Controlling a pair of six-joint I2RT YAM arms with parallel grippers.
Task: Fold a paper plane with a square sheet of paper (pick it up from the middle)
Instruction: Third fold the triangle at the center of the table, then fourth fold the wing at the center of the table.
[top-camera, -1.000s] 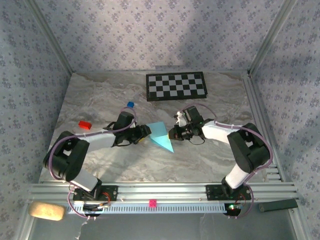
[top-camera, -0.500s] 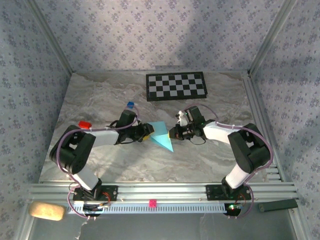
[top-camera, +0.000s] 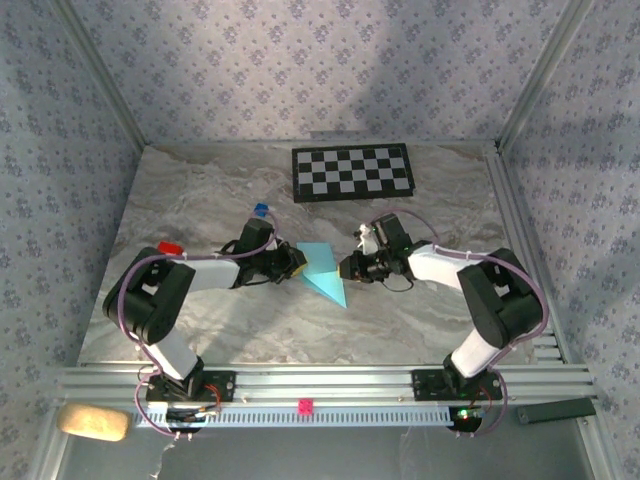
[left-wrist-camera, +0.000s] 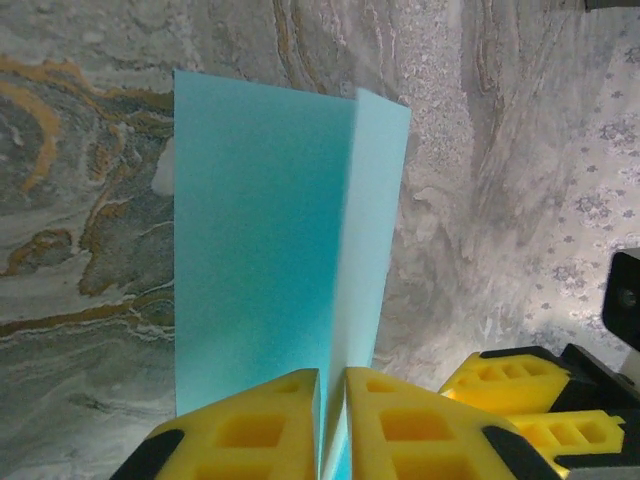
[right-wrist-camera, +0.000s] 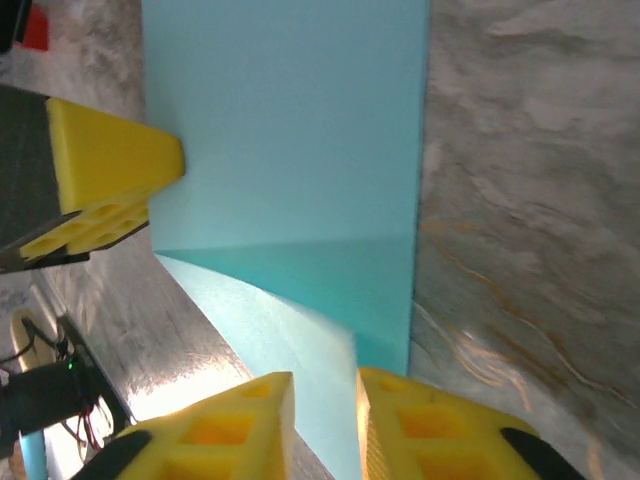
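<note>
The light-blue sheet of paper lies mid-table, folded along a crease into a pointed wedge whose tip faces the near right. My left gripper is at its left edge. In the left wrist view its yellow fingers are nearly shut round the standing fold of the paper, gripper. My right gripper is at the paper's right side. In the right wrist view its jaws stand apart with a pale flap of the paper running between them. The left gripper's finger shows across the sheet.
A black-and-white checkerboard lies at the back. A small blue cube and a red block sit behind the left arm. An aluminium rail runs along the near edge, with a tan pad at its left.
My left gripper has moved in to the paper's left edge and nearly closed round it. My right gripper's jaws, shut before, have parted round the paper.
</note>
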